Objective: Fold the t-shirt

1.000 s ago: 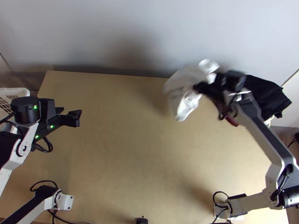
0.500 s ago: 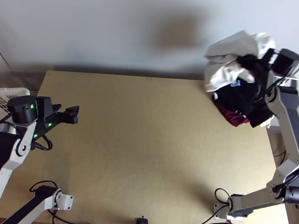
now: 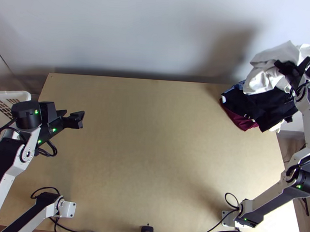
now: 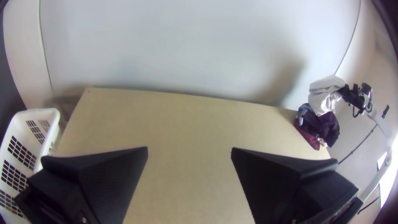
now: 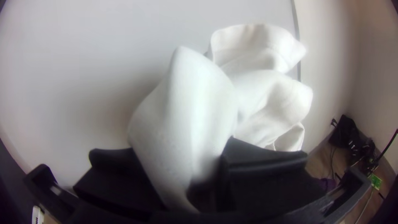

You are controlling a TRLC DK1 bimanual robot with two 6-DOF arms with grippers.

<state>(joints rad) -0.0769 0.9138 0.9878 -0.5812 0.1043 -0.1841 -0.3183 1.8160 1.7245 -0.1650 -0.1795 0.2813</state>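
Observation:
At the table's back right corner in the top view, my right gripper point(image 3: 289, 71) holds up a bunched white t-shirt point(image 3: 264, 76). The shirt hangs in loose folds over a pile of dark clothes. In the right wrist view, a thick fold of the white t-shirt point(image 5: 195, 108) is pinched between the two fingers of my right gripper point(image 5: 188, 174). My left gripper point(image 3: 77, 119) is over the table's left side, away from the cloth. In the left wrist view the fingers of my left gripper point(image 4: 189, 151) stand wide apart with nothing between them.
A pile of black clothes point(image 3: 256, 107), with a dark red piece point(image 3: 239, 120) under it, lies at the table's back right corner. A white slotted basket point(image 3: 9, 94) stands beyond the left edge. Bare wooden tabletop point(image 3: 153, 137) stretches between the arms; a pale wall rises behind it.
From the back middle of the table, my right gripper has carried the white shirt to the right, over the dark pile. My left gripper has barely moved.

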